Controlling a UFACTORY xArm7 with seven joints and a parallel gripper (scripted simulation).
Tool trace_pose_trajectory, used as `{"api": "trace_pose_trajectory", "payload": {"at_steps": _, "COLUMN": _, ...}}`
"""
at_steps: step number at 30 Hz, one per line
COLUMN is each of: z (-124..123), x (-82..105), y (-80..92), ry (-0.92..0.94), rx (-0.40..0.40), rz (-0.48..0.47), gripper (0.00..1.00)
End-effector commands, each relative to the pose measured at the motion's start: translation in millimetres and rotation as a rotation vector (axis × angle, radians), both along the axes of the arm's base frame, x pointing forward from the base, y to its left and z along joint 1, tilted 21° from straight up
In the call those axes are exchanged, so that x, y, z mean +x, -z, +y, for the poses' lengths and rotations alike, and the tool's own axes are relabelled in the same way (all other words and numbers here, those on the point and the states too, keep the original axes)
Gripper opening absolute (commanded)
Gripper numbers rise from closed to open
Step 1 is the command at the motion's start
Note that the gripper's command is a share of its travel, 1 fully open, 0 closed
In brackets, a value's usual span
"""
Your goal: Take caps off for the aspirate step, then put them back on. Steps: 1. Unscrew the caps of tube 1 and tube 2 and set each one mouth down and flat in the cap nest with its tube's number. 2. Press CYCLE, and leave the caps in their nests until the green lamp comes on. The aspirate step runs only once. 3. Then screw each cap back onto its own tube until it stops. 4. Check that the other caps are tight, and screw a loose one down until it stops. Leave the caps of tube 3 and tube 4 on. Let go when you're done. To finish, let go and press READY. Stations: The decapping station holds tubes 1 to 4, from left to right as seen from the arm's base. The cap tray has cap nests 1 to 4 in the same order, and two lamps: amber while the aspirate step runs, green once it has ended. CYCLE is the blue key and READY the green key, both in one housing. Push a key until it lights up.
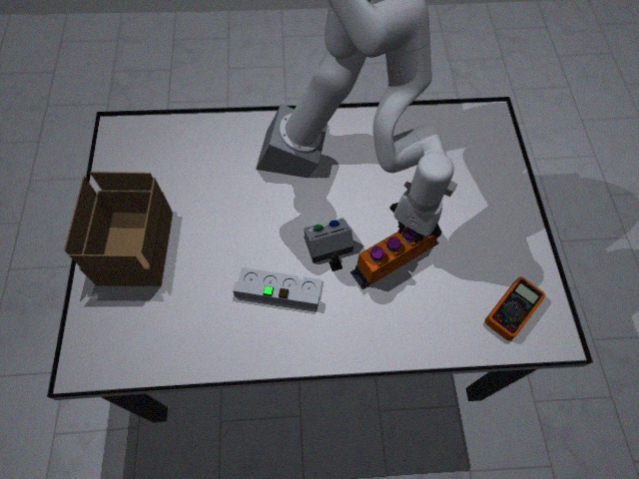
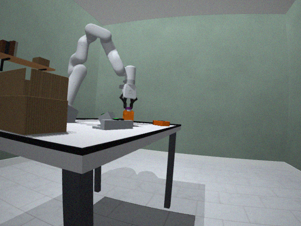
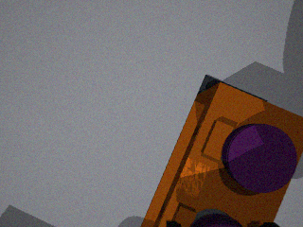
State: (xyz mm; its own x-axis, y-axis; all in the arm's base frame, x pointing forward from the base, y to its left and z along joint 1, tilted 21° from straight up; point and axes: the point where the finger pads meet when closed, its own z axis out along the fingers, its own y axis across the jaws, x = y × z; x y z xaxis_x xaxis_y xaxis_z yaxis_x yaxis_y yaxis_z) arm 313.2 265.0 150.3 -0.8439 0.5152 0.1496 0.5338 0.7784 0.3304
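Orange station: orange block-shaped decapping station (image 1: 397, 257) at 4 o'clock from the arm's grey base (image 1: 268, 160), three purple round caps in view on it.
Gripper: black-fingered gripper (image 2: 128, 105) straight above the station's end cap (image 2: 129, 108); jaws closed, gripping it.
Cap tray: grey rectangular cap tray (image 1: 242, 290) at 8 o'clock from the station; nests bare; square green lamp (image 1: 268, 289) lit.
Keys: grey key housing (image 1: 329, 241) between tray and station.

A lab or test room is showing here: a robot arm (image 2: 114, 58) is standing on a white table (image 1: 206, 340) amid green walls and tiled floor, with a cap tray (image 1: 384, 265), key box (image 1: 329, 240) and multimeter (image 1: 514, 307).
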Motion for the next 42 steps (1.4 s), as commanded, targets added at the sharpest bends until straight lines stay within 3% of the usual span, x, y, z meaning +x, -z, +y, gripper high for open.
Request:
{"api": "trace_pose_trajectory", "payload": {"at_steps": 1, "z": 1.3, "x": 1.4, "y": 0.7, "ry": 0.006, "rx": 0.003, "rz": -0.001, "gripper": 0.46}}
{"api": "trace_pose_trajectory", "payload": {"at_steps": 10, "z": 1.8, "x": 1.5, "y": 2.0, "ry": 0.006, "rx": 0.003, "rz": -0.001, "gripper": 0.46}}
{"api": "trace_pose_trajectory", "payload": {"at_steps": 11, "z": 1.8, "x": 1.5, "y": 2.1, "ry": 0.006, "rx": 0.003, "rz": -0.001, "gripper": 0.0}}
{"api": "trace_pose_trajectory", "payload": {"at_steps": 25, "z": 1.8, "x": 1.5, "y": 2.1, "ry": 0.006, "rx": 0.003, "rz": -0.001, "gripper": 0.0}}
{"api": "trace_pose_trajectory", "payload": {"at_steps": 42, "z": 2.1, "x": 1.6, "y": 2.8, "ry": 0.472, "rx": 0.031, "rz": 0.179, "gripper": 0.0}}
